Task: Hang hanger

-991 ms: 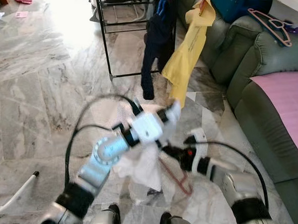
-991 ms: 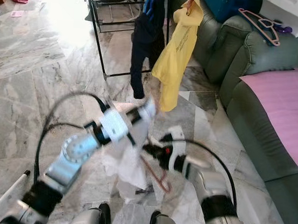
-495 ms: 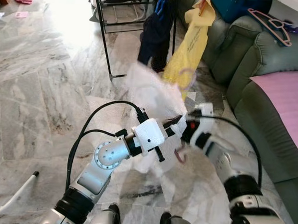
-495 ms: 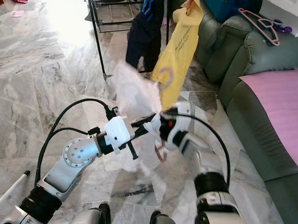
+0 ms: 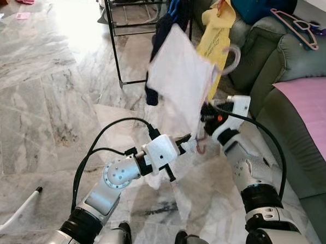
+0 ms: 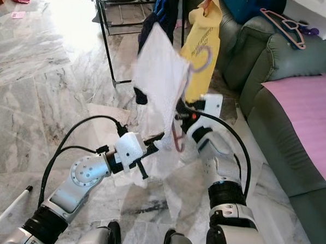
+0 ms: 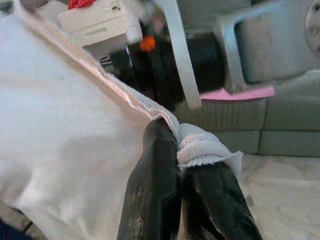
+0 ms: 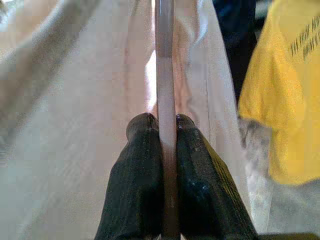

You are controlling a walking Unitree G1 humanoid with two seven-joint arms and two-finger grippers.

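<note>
I log: marble floor, rack, green sofa — right claw grips hanger, left claw pinches white cloth.

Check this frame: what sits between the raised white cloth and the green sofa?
In the left eye view, the yellow shirt hangs between the white cloth and the green sofa, with the hanger's hook raised in front of it.

Over the last second, the right gripper has risen a little, carrying the hanger and white garment up toward the drying rack. The left gripper, clamping the hem, has moved lower.
</note>
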